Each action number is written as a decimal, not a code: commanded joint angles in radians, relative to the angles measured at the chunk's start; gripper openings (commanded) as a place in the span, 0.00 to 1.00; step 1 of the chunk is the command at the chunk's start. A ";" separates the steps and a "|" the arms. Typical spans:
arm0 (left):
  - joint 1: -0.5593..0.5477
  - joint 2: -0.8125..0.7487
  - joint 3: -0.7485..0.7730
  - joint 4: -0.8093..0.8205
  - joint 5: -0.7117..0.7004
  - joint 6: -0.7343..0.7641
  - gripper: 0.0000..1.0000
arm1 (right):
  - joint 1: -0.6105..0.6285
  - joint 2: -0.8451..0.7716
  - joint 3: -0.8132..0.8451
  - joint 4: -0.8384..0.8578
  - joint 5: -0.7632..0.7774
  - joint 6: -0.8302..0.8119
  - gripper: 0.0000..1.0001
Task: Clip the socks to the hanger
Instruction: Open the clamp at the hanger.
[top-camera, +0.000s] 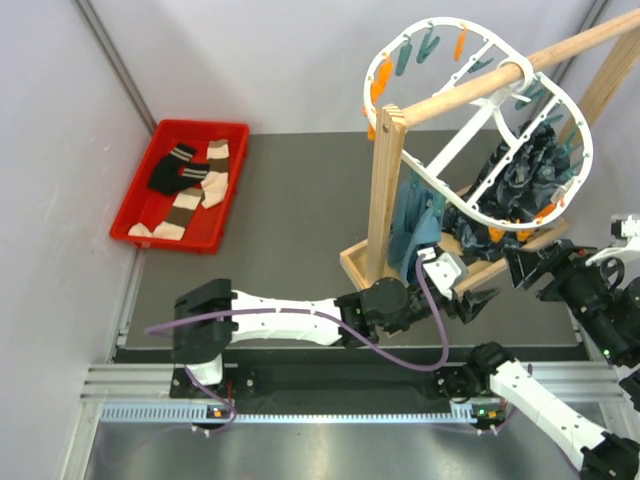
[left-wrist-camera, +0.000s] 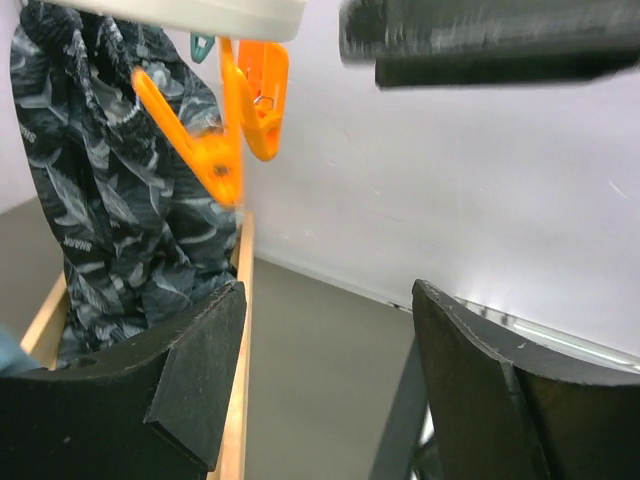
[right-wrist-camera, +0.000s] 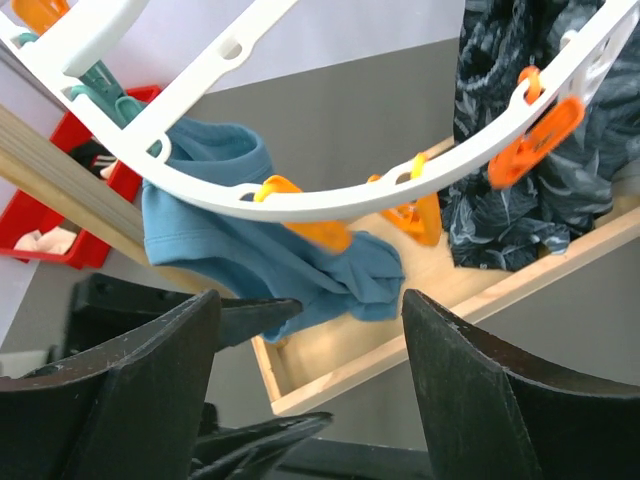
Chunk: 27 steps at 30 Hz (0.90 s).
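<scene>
The socks (top-camera: 190, 180) lie in a red tray (top-camera: 140, 225) at the far left: black ones with striped cuffs and brown-and-cream banded ones. The hanger (top-camera: 480, 130), a white oval frame with orange and teal pegs, hangs tilted on a wooden pole; its frame also shows in the right wrist view (right-wrist-camera: 200, 85). A blue cloth (top-camera: 415, 225) and a black patterned cloth (top-camera: 520, 170) hang from it. My left gripper (top-camera: 478, 302) is open and empty under the hanger's low edge, below an orange peg (left-wrist-camera: 230, 130). My right gripper (top-camera: 515, 265) is open and empty, facing it from the right.
The wooden rack has a post (top-camera: 385, 190), a slanted pole (top-camera: 520, 65) and a base frame (top-camera: 360, 265) on the grey table. The base rail (left-wrist-camera: 240, 380) runs beside my left fingers. White walls close in the left and back sides.
</scene>
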 joint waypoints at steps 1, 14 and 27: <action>-0.007 0.048 0.037 0.218 -0.022 0.106 0.73 | 0.016 0.030 0.070 -0.029 0.020 -0.038 0.73; -0.001 0.124 0.075 0.407 -0.061 0.146 0.62 | 0.018 0.066 0.101 -0.058 -0.150 -0.107 0.65; 0.019 0.174 0.202 0.248 -0.136 0.109 0.59 | 0.018 0.107 0.090 -0.066 -0.115 -0.105 0.59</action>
